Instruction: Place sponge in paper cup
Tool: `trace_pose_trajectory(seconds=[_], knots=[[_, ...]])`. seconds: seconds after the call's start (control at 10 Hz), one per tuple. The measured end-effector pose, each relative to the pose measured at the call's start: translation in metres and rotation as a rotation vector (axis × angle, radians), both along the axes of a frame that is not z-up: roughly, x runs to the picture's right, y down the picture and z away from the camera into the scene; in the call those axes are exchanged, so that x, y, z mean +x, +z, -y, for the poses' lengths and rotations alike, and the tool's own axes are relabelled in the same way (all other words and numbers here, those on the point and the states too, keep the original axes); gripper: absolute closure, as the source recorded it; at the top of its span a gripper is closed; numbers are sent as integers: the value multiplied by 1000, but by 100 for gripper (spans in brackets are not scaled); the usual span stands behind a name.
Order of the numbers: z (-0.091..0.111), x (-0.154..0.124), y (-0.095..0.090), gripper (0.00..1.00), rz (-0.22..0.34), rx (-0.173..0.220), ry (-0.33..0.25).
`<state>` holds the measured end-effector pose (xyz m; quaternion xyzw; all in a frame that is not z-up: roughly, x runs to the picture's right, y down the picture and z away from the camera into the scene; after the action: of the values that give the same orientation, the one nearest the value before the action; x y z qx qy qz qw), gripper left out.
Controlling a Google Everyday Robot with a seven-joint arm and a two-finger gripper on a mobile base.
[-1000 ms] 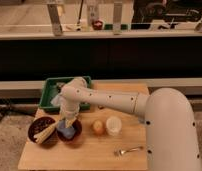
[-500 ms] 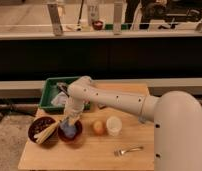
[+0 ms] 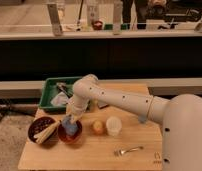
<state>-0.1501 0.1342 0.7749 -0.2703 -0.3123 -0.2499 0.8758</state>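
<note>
Blue sponge (image 3: 69, 125), red bowl (image 3: 80, 134) under white gripper (image 3: 70, 116), grn tray (image 3: 46, 98).

- Big round white body (image 3: 186, 135), smooth and plain.
- Long white arm (image 3: 119, 100), thick like a tube, with small dark dots in a row along it.
- Rounded elbow (image 3: 84, 87), white too.
- Pale gripper (image 3: 71, 120) at the arm's thin end, down at the red bowl (image 3: 76, 136).

Single view only, set high just behind the robot's shoulder (image 3: 186, 130), aimed forward and down at close range over the wooden table (image 3: 94, 152) toward a glazed partition (image 3: 144, 17), with the gripper (image 3: 70, 119) left of centre above the red bowl (image 3: 69, 136).
</note>
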Motion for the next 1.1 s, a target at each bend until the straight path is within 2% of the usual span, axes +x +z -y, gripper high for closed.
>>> trace_pose_trajectory(seconds=[0.2,0.4,0.6,0.9,1.0,1.1], knots=[[16,3,-19,62,12,31,-6],[24,9,-27,58,16,51,-5],[35,18,-37,63,17,73,5],[54,38,-54,64,1,107,38],[58,45,-58,69,-4,115,43],[62,51,-62,80,-7,123,54]])
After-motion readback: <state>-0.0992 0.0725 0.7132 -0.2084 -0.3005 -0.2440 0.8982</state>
